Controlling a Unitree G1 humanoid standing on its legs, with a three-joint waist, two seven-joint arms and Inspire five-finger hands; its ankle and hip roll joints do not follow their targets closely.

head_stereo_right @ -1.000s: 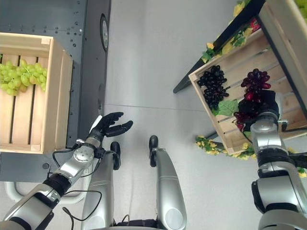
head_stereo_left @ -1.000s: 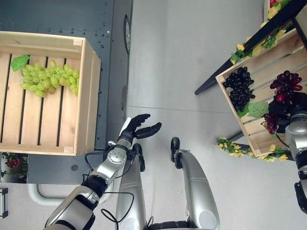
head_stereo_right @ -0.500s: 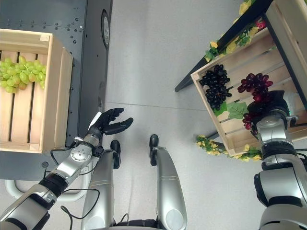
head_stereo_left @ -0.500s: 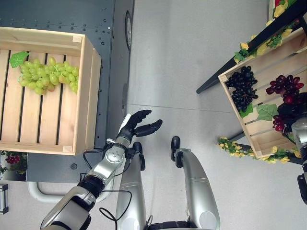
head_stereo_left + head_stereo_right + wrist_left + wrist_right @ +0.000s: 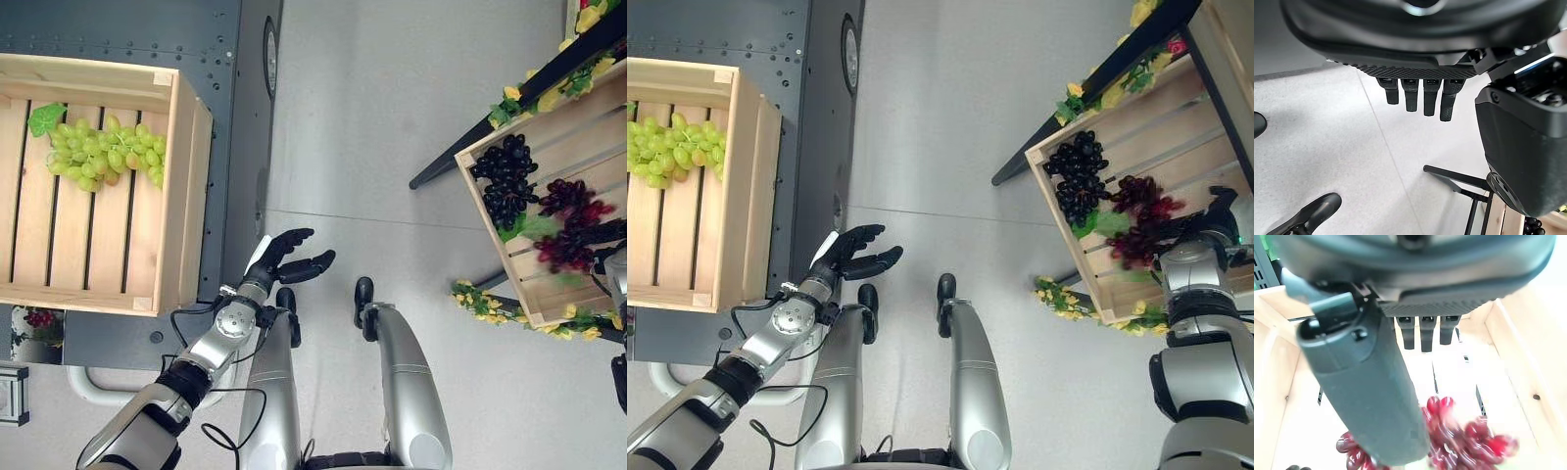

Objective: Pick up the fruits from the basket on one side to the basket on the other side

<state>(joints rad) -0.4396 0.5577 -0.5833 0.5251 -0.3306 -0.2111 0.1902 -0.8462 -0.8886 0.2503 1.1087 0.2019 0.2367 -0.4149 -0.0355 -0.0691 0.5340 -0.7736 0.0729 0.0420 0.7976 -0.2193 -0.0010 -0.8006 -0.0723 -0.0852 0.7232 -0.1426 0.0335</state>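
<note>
Green grapes lie in the left crate. The left hand hovers over the floor, fingers loosely spread, holding nothing. In the right crate lie black grapes and red grapes; the right hand hangs above the red bunch, fingers straight, gripping nothing.

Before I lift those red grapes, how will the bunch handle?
Probably floppy: the red grapes are a loose cluster sprawled in the crate, so they would dangle. They look blurred under the open right hand, perhaps already swinging. Single grapes could snag the dark grapes.
</note>
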